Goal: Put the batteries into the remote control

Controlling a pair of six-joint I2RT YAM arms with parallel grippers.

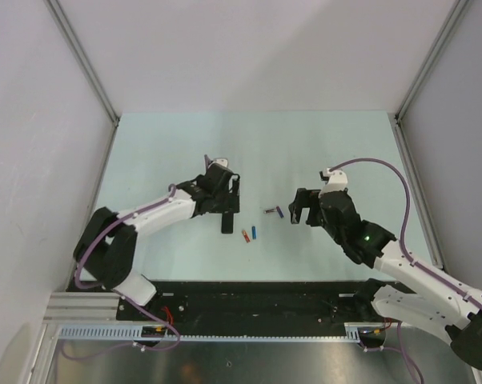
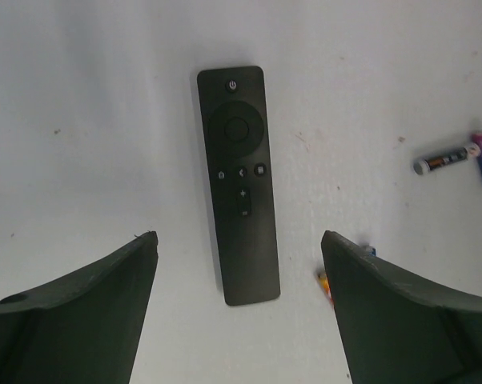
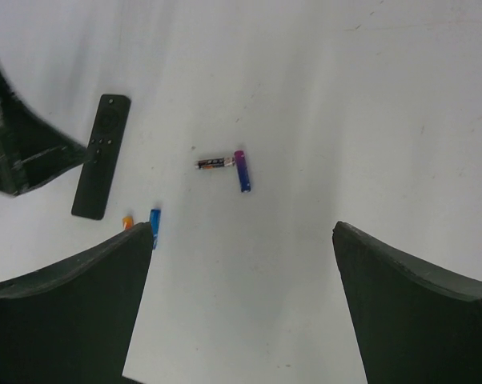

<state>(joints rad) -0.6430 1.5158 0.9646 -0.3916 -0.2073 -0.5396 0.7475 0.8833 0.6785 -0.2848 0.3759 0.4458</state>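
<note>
The black remote control (image 2: 238,184) lies flat on the table with its buttons up; it also shows in the top view (image 1: 227,222) and the right wrist view (image 3: 102,155). My left gripper (image 2: 239,240) is open above it, one finger on each side, not touching it. A red-orange battery (image 1: 245,236) and a blue battery (image 1: 254,233) lie just right of the remote. A black battery (image 3: 214,162) and a purple-blue battery (image 3: 242,170) lie farther right, touching in an L. My right gripper (image 1: 302,214) is open and empty, right of them.
The pale table (image 1: 161,144) has raised rails on its left and right sides and white walls around it. A black rail (image 1: 257,300) runs along the near edge by the arm bases. My left gripper's finger (image 3: 17,144) shows at the left of the right wrist view.
</note>
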